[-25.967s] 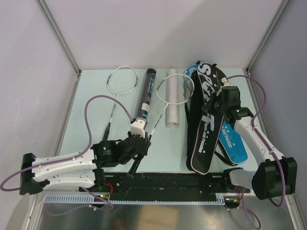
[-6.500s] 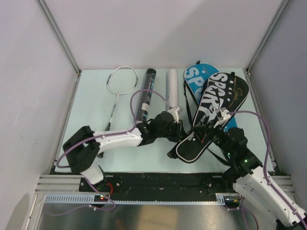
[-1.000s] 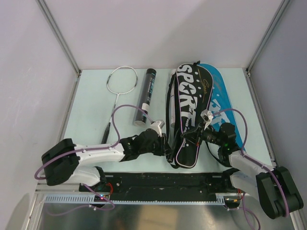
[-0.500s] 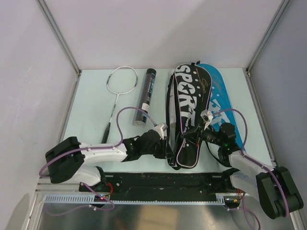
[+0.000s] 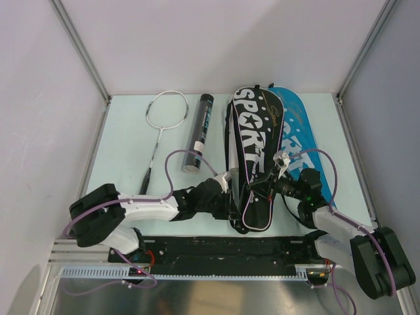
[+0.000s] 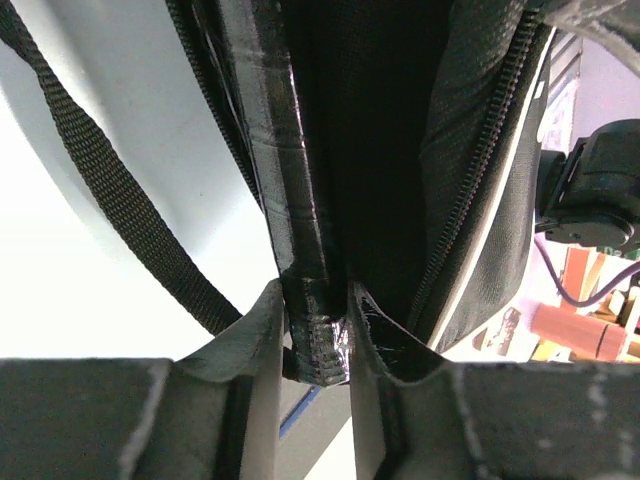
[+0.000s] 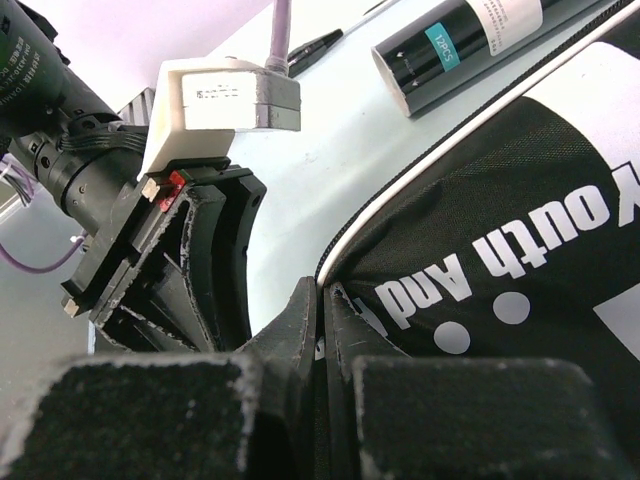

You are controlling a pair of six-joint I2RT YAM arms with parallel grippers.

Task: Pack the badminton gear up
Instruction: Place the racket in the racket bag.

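Clamped racket handle [image 6: 300, 200] in left gripper [image 6: 316, 322] at racket bag's [image 5: 259, 131] six-o'clock mouth, pinched rim [image 7: 400, 213] in right gripper [image 7: 322, 300], cleared black tube [image 5: 200, 134] at ten o'clock.

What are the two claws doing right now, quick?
Left claw: closed on the black racket handle.
Right claw: closed, pinching the edge of the black bag.

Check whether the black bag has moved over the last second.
Yes. The black bag's far end swung slightly left, closer to the tube, uncovering more of the blue bag.
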